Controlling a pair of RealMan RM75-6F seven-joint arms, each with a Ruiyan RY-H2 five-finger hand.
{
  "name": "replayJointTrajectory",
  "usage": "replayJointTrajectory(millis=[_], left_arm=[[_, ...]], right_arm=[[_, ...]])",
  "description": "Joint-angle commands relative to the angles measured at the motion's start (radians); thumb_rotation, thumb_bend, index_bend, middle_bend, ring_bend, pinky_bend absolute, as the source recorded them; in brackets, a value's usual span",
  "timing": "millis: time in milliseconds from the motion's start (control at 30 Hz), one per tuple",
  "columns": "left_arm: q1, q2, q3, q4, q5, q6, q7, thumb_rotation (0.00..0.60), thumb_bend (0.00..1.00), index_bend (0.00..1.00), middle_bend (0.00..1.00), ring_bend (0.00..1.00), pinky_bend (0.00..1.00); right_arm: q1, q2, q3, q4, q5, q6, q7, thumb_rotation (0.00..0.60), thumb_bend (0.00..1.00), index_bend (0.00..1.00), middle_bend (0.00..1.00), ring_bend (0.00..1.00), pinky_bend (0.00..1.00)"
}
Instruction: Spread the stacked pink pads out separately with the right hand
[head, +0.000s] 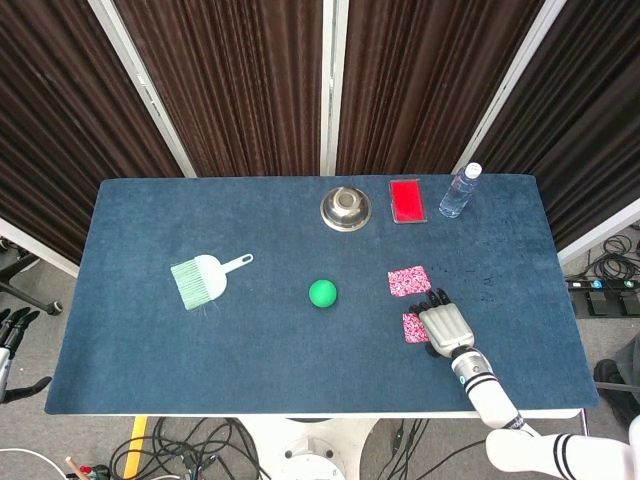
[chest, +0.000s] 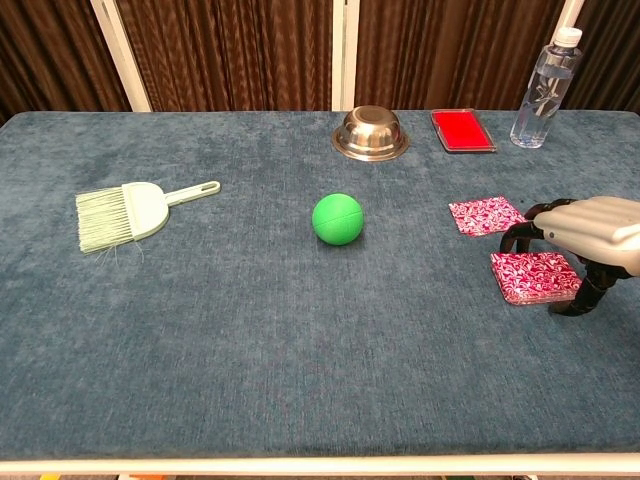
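Arching over the stacked pink pads (chest: 535, 276), right hand (chest: 585, 232) fingers curled, grip unclear; pads lie flat.

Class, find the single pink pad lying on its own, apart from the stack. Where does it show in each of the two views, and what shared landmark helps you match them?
Head view: the single pad lies right of centre, just beyond the right hand.
Chest view: the pad lies at mid-right, left of the hand.
Shared landmark: the green ball to the pad's left.
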Motion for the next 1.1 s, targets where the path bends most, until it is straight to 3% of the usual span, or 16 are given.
replayJointTrajectory(millis=[33, 1100], left_arm=[[0.000, 0.000, 0.000, 0.000, 0.000, 0.000, 0.000, 0.600, 0.00, 0.12, 0.07, 0.01, 0.20], [0.001, -0.011, 0.004, 0.012, -0.001, -0.007, -0.005, 0.600, 0.00, 0.12, 0.07, 0.01, 0.20]], right_arm=[[-0.002, -0.003, 0.002, 0.001, -0.003, 0.005, 0.001, 0.600, 0.16, 0.24, 0.27, 0.00, 0.00], [-0.018, -0.023, 0.011, 0.013, -0.022, 0.034, -0.014, 0.600, 0.22, 0.37, 0.33, 0.01, 0.00]])
